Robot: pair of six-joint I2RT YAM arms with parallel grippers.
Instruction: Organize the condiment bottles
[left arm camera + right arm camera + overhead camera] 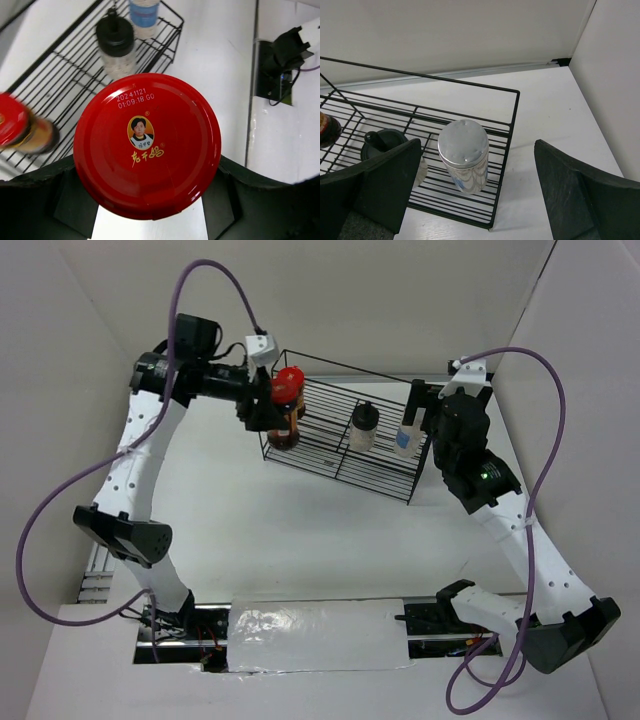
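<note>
A black wire rack stands at the back middle of the table. My left gripper is shut on a red-capped jar with dark brown contents and holds it over the rack's left end. A second red-capped jar stands in the rack just beside it. A clear jar with a black cap and a whitish jar stand in the rack's right half. My right gripper is open above the rack's right end, with the whitish jar below, between its fingers. The black-capped jar is partly hidden behind its left finger.
White enclosure walls close in the back and both sides. A foil-covered strip lies along the near edge between the arm bases. Purple cables loop above both arms. White tabletop lies in front of the rack.
</note>
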